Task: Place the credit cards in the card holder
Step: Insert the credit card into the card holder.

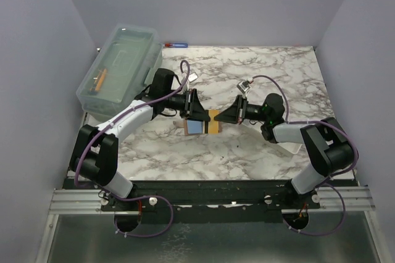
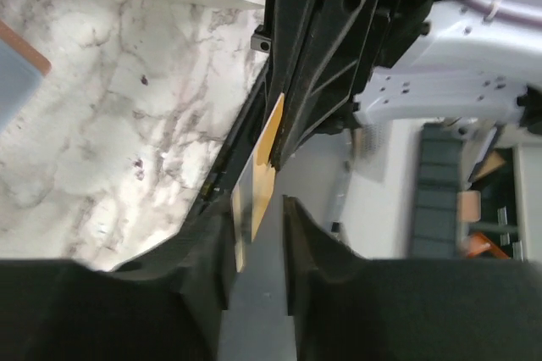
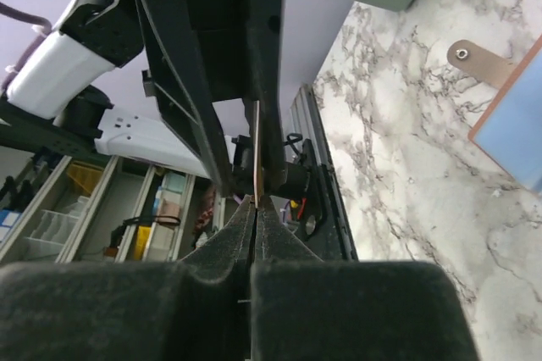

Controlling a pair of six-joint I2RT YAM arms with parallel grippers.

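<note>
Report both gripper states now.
The left gripper is open, with the tan card between its fingers.
The right gripper is shut on the tan card.

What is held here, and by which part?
The tan-gold card, pinched at one end by the right gripper; its other end lies between the left gripper's open fingers.
</note>
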